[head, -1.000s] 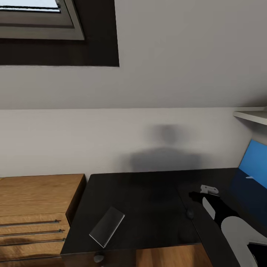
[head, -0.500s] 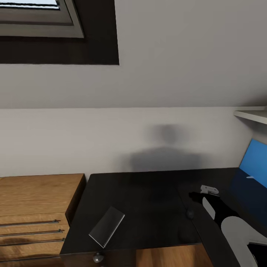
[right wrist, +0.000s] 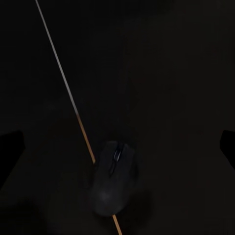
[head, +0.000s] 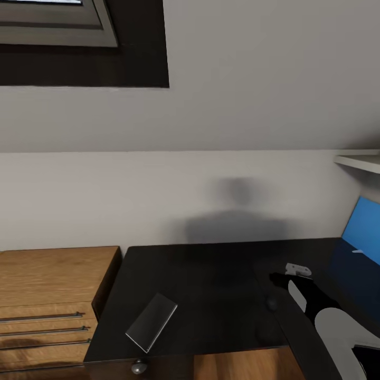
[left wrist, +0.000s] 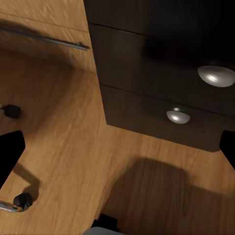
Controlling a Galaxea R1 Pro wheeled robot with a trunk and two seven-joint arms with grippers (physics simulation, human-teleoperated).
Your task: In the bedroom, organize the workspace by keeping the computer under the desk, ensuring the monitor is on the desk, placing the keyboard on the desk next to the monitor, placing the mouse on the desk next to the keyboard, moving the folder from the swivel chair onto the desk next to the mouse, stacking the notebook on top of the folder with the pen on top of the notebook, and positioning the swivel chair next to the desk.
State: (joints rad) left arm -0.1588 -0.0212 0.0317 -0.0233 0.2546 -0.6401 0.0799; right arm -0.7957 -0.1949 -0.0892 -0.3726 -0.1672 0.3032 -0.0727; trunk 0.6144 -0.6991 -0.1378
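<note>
**Right tool over the mouse on the black table**

The glossy black table (head: 211, 295) stands against a pale wall, with a light-wood drawer chest (head: 53, 295) just beside it on the left. The grey notebook (head: 152, 322) lies flat and askew near the table's front left corner, well apart from the arm. The right tool (head: 282, 279) reaches over the table's right part, and a small dark mouse (head: 271, 303) sits on the top just beside it.

In the right wrist view the mouse (right wrist: 113, 178) lies on the dark top across a thin pale seam line (right wrist: 73, 110), and the tool's two dark fingertips (right wrist: 11, 147) stand wide apart, nothing between them.

In the left wrist view the left tool's fingertips (left wrist: 10, 152) are likewise spread apart, above the wooden floor (left wrist: 73, 147), before the table's black drawer unit (left wrist: 161, 73) with round silver knobs (left wrist: 178, 116). A black castor (left wrist: 22, 199) on a chrome leg shows nearby.

A bright blue panel (head: 363, 232) stands at the table's far right.
</note>
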